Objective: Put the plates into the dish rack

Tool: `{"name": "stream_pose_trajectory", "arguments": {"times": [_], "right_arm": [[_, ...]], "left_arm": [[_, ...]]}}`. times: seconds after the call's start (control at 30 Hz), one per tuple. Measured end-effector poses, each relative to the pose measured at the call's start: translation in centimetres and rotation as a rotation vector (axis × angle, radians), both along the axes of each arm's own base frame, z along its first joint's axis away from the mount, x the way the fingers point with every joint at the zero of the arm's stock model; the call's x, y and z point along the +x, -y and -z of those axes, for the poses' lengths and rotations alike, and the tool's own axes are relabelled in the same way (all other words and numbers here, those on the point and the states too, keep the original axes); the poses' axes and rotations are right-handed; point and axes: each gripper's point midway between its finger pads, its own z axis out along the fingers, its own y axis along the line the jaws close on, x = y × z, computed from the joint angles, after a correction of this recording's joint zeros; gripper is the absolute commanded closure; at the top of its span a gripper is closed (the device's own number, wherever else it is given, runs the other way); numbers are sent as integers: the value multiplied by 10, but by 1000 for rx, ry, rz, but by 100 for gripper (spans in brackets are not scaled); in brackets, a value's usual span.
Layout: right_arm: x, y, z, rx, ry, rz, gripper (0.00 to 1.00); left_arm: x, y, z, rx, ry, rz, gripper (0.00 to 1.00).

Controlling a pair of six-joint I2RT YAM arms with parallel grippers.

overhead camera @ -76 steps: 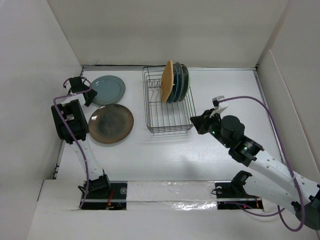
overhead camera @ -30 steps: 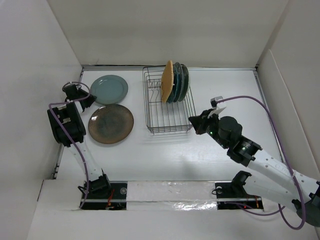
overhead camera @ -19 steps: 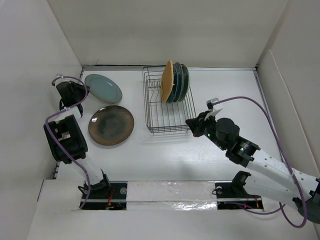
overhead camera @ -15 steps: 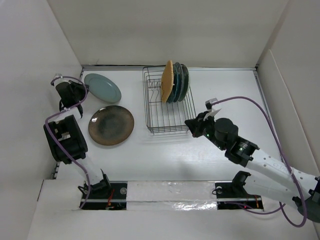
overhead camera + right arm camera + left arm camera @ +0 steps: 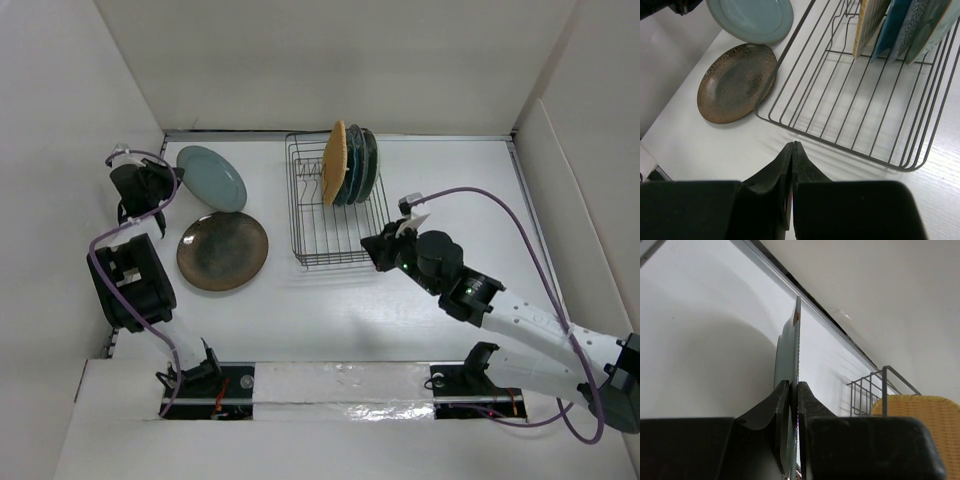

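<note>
Left wrist cam's showing you, unlike top: L gripper (image 5: pixel 793 388) pinching grey-teal round plate (image 5: pixel 789 347) edge-on; R gripper (image 5: pixel 792 148) is hovering closed, empty.

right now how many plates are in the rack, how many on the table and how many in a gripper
plates standing in the dish rack: 4
plates flat on the table: 1, the brown plate
plates clamped in the left gripper: 1, the grey-teal plate
total: 6 plates

Grey-teal plate (image 5: pixel 212 178) tilts, brown plate (image 5: pixel 222 249) lies flat, four plates (image 5: pixel 350 165) stand in the dish rack (image 5: pixel 340 262).
</note>
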Motion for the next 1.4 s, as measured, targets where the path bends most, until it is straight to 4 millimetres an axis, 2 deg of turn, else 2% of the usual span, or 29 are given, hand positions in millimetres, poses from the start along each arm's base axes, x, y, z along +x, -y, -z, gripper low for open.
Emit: {"name": "stream_pose_trajectory", "arguments": {"times": [0.4, 0.5, 0.53, 0.6, 0.7, 0.8, 0.87, 1.2, 1.3, 1.4], "right_arm": [[10, -18, -10, 18, 13, -21, 89], [14, -27, -13, 24, 15, -36, 69], [16, -32, -15, 28, 15, -43, 52], [20, -44, -17, 31, 13, -69, 34], [32, -71, -22, 46, 5, -127, 21], [43, -98, -21, 81, -12, -193, 16], [52, -109, -17, 106, -37, -222, 11], [131, -148, -26, 260, -77, -299, 7], [146, -160, -35, 317, -70, -354, 6], [152, -165, -34, 361, -82, -401, 4]], "left_arm": [[0, 13, -66, 18, 133, 52, 100], [2, 18, -87, 30, 174, 68, 100], [1, 20, -94, 32, 186, 70, 100], [-2, 24, -104, 28, 207, 78, 100], [-9, 32, -120, 18, 231, 95, 100], [-19, 40, -137, 9, 256, 113, 100], [-26, 47, -150, 2, 274, 130, 100], [-81, 87, -223, -22, 426, 224, 100], [-95, 103, -240, -20, 465, 266, 100], [-109, 118, -250, -31, 491, 311, 100]]}}
